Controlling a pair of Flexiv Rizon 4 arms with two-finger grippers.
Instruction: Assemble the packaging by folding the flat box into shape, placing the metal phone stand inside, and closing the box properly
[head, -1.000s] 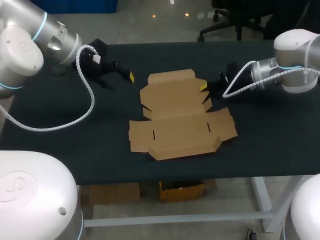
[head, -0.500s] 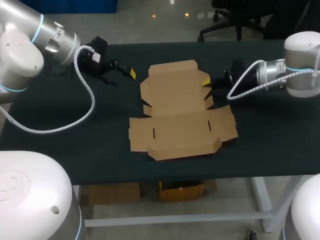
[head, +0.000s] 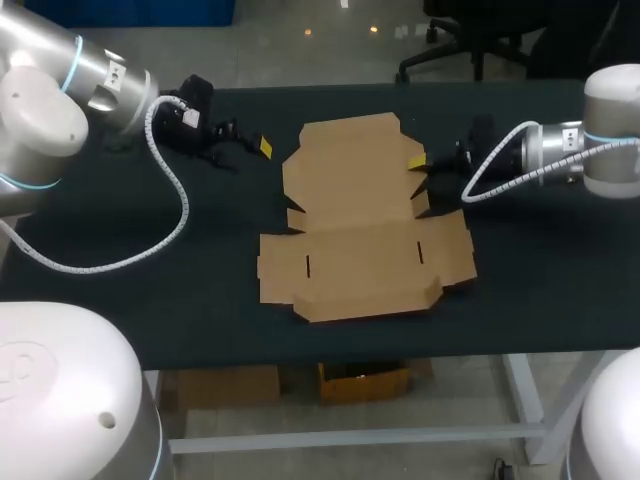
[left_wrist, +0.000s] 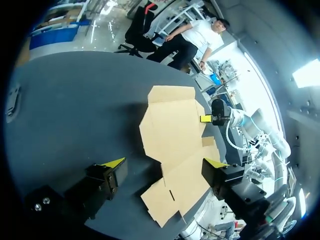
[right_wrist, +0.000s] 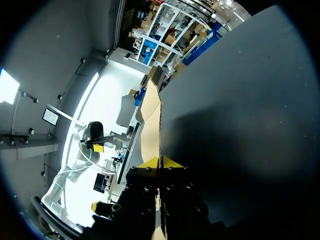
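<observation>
My left arm (head: 100, 80) comes in from the far left corner, with a white coiled cable (head: 170, 190) looping down from its wrist onto the bench (head: 540, 270). The arm is stretched low toward the middle. Its pincer (left_wrist: 164, 163) is spread wide with nothing between the yellow tips. It hangs above the dark surface, clear of the cardboard. The flat box (head: 360, 215) lies ahead of this pincer and slightly under the gap of its fingers, with the nearest corner just short of the tips. Off to the outer side of the left pincer, near the bench's edge, a small grey thing (left_wrist: 12, 102) shows. It is too dim to make out what it is.

The box is unfolded in the bench's middle, its slotted near panel flat. Shadow sits under both side notches at the fold.

My right arm (head: 610, 140) reaches in level from the right side. Its pincer (right_wrist: 160, 162) is pressed together on the side edge of the box's far panel. In the wrist view the board is seen edge-on, running straight out from between the two touching tips. The dark pincer body cuts off the board nearer the wrist.
</observation>
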